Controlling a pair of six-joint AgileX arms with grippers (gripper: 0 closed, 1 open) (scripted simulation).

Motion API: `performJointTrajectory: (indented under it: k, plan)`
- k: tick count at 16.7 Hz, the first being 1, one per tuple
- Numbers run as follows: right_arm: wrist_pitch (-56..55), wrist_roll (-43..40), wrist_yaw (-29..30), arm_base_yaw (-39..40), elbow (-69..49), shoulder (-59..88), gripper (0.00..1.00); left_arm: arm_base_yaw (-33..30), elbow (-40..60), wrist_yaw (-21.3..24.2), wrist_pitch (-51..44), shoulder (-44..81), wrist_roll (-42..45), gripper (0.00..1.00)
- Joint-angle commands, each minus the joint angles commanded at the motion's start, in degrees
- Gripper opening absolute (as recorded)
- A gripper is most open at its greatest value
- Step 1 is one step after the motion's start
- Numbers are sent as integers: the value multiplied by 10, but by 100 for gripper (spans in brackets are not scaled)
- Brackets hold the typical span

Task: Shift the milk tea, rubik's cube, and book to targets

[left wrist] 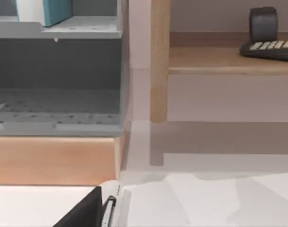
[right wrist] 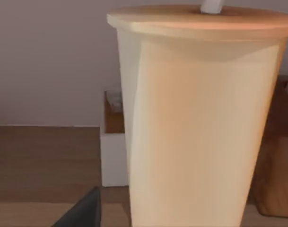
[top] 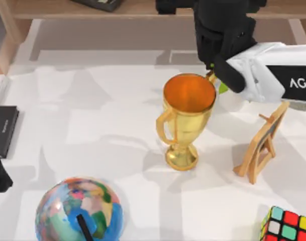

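Holding the milk tea (right wrist: pixel 196 123) close before the right claw, behind the trophy (top: pixel 187 120); whether the claw pinches it I cannot tell. Keep the cup upright, moving slowly.

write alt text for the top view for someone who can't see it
A gold trophy stands mid-table, with the right arm's gripper reaching in behind it from the right. A multicoloured globe sits front left, a rubik's cube front right, a small wooden easel right of the trophy, and a black slab at the left edge.
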State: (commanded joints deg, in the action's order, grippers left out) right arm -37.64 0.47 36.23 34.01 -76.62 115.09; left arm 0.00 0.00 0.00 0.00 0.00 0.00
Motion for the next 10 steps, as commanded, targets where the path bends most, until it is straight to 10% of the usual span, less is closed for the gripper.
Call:
performJointTrajectory:
  k: [10]
  plan:
    - [9,0,-6,-6,-49,38,100,0,0,0,0,0,0,100]
